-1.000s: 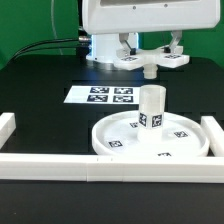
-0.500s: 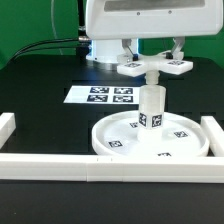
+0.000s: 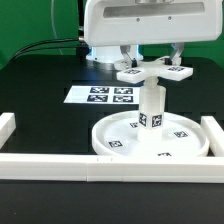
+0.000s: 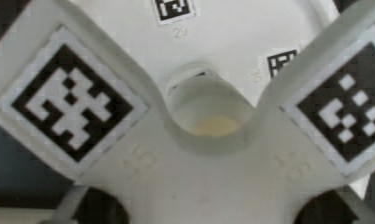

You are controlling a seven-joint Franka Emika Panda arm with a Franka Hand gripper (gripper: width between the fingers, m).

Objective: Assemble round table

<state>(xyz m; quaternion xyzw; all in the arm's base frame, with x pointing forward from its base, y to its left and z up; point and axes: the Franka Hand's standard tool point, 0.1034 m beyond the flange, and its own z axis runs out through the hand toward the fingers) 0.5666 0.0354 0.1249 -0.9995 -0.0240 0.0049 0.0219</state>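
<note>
Holding foot piece in pincer | seating on leg unclear

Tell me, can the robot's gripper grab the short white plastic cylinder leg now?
Probably not: the gripper holds the white cross-shaped plastic foot piece, which sits between it and the leg.

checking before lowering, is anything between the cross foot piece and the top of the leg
Nothing visible does. The cross-shaped foot piece, held in the gripper, hangs right over the upright leg on the round disc, with no other part between them.
</note>
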